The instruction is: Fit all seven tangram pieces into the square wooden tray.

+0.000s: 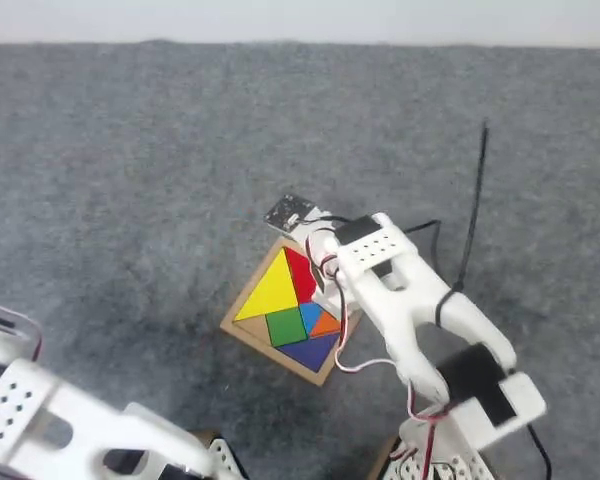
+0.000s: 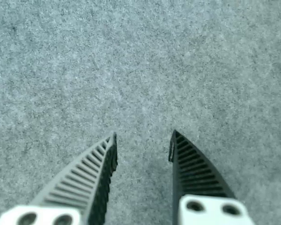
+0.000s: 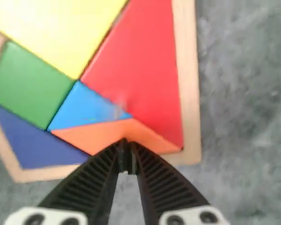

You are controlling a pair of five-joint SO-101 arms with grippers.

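Observation:
The square wooden tray (image 1: 267, 349) lies on grey carpet and holds a yellow triangle (image 1: 273, 288), a red triangle (image 1: 300, 268), a green square (image 1: 285, 326), a light blue piece (image 1: 309, 315), an orange piece (image 1: 326, 323) and a dark blue piece (image 1: 308, 351). In the right wrist view, my right gripper (image 3: 125, 155) is shut with nothing between its fingers, its tips at the edge of the orange piece (image 3: 110, 136), beside the red triangle (image 3: 140, 70) and the tray rim (image 3: 187, 84). Far from the tray, my left gripper (image 2: 143, 140) hangs open over bare carpet.
The right arm (image 1: 410, 300) stretches over the tray's right side, hiding part of it. A black cable (image 1: 475, 200) rises behind that arm. The left arm (image 1: 40, 410) sits at the near left corner. Grey carpet (image 1: 130, 180) surrounds the tray.

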